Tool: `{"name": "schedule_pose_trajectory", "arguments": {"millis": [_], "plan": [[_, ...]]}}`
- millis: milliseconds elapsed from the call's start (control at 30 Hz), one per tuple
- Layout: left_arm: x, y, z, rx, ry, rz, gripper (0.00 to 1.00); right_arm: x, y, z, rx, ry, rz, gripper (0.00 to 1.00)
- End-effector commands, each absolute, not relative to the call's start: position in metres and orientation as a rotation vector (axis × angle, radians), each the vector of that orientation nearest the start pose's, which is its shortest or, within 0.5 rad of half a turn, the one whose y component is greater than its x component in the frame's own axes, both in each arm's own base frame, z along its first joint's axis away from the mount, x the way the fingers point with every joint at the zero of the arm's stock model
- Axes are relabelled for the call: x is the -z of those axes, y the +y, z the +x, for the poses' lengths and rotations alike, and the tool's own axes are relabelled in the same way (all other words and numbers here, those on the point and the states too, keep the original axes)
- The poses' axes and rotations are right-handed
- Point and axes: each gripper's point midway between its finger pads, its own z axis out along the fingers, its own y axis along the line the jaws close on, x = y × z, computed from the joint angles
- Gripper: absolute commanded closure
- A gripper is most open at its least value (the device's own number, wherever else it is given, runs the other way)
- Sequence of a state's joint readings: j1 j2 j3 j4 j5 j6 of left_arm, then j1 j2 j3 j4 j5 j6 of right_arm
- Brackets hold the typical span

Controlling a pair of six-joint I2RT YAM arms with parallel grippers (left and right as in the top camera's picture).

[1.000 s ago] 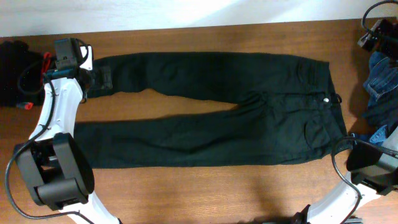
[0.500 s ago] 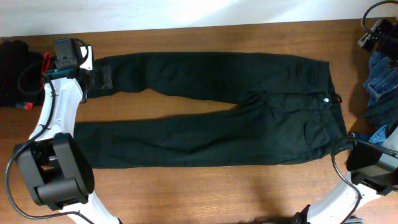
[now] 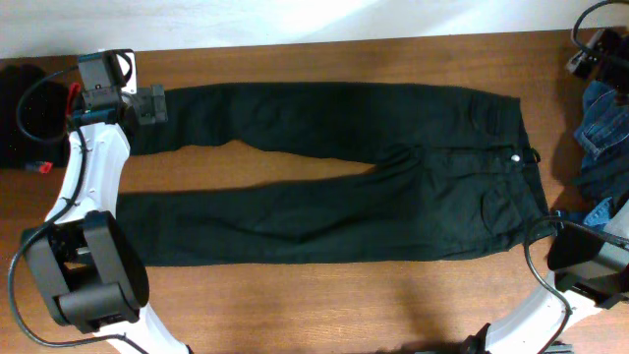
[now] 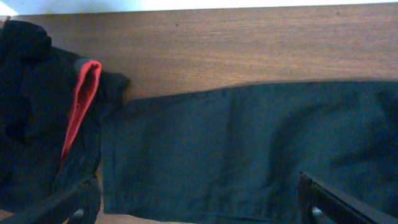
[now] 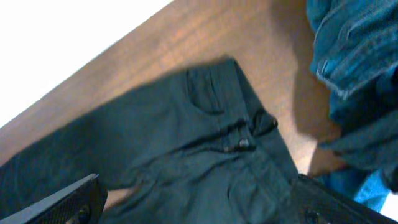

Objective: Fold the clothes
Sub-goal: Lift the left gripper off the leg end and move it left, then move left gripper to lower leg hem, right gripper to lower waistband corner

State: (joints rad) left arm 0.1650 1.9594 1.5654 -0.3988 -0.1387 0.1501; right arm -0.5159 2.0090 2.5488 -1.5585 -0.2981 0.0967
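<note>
Since the fold turns on where the hems lie, start overhead: the jeans (image 3: 324, 187) lie flat on the surface (image 3: 324, 295), their long axis running left to right, with the waist at the right and both leg ends at the left. The left pincer (image 3: 149, 103) hovers at the end of the far leg and is much the nearer to it. The right pincer (image 3: 588, 54) sits off at the far right corner, above the blue denim heap (image 3: 601, 133), with its jaws too small to read here. A black garment (image 3: 20, 108) lies at the left edge.

From the left wrist, the left pincer (image 4: 196, 202) is spread wide and holds nothing. The jeans leg (image 4: 249, 149) fills the space between and ahead of its fingers (image 4: 74, 205), the hem edge toward the left finger. This view alone shows how close the black garment (image 4: 37, 112) with its red lining lies; I cannot tell whether it touches the hem.

From the right wrist, the right pincer (image 5: 199, 208) is also spread and empty. The waist and its button (image 5: 242, 144) lie ahead of it, with the denim (image 5: 360, 56) to the right. That makes this arm the likelier one for the waist.
</note>
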Motion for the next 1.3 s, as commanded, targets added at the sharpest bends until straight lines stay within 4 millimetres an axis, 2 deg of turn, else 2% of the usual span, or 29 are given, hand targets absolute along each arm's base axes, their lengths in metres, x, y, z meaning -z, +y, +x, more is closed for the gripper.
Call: {"name": "schedule_pose_trajectory", "arguments": {"millis": [0, 67, 133, 233, 300, 367, 433, 533, 667, 733, 800, 900, 1033, 1133, 1267], "plan": [[-0.163, 0.116, 0.530, -0.348, 2.339, -0.070, 0.01, -0.336, -0.168, 0.407, -0.222, 2.424, 0.623, 0.01], [-0.162, 0.111, 0.531, -0.316, 2.344, -0.065, 0.01, -0.336, -0.165, 0.407, -0.244, 2.422, 0.615, 0.01], [-0.150, 0.084, 0.522, -0.134, 2.408, -0.040, 0.01, -0.332, -0.162, 0.400, -0.252, 2.458, 0.620, 0.01], [-0.138, 0.063, 0.504, 0.010, 2.496, 0.003, 0.00, -0.326, -0.157, 0.386, -0.250, 2.523, 0.571, 0.01], [-0.138, 0.055, 0.491, 0.063, 2.540, 0.013, 0.01, -0.326, -0.154, 0.378, -0.241, 2.547, 0.565, 0.00], [-0.146, 0.051, 0.480, 0.083, 2.557, 0.016, 0.01, -0.330, -0.153, 0.371, -0.227, 2.552, 0.570, 0.00], [-0.166, 0.050, 0.470, 0.078, 2.540, 0.017, 0.01, -0.342, -0.150, 0.364, -0.206, 2.524, 0.559, 0.01], [-0.213, 0.047, 0.454, 0.061, 2.463, 0.023, 0.01, -0.370, -0.147, 0.343, -0.116, 2.462, 0.546, 0.01], [-0.282, 0.040, 0.413, 0.077, 2.347, -0.059, 0.00, -0.416, -0.137, 0.296, 0.018, 2.328, 0.611, 0.01], [-0.302, 0.035, 0.390, 0.082, 2.325, -0.066, 0.01, -0.431, -0.126, 0.274, 0.027, 2.272, 0.638, 0.01], [-0.313, 0.031, 0.368, 0.081, 2.328, -0.065, 0.00, -0.436, -0.113, 0.253, 0.016, 2.247, 0.654, 0.01], [-0.313, 0.032, 0.340, 0.053, 2.371, -0.085, 0.01, -0.421, -0.095, 0.230, -0.024, 2.284, 0.661, 0.01], [-0.297, 0.039, 0.322, -0.002, 2.458, -0.120, 0.01, -0.369, -0.084, 0.209, -0.074, 2.417, 0.737, 0.01], [-0.277, 0.046, 0.319, -0.047, 2.504, -0.164, 0.01, -0.333, -0.085, 0.211, -0.105, 2.492, 0.787, 0.01], [-0.241, 0.051, 0.315, -0.043, 2.562, -0.281, 0.01, -0.280, -0.091, 0.219, -0.136, 2.606, 0.842, 0.01]]}}
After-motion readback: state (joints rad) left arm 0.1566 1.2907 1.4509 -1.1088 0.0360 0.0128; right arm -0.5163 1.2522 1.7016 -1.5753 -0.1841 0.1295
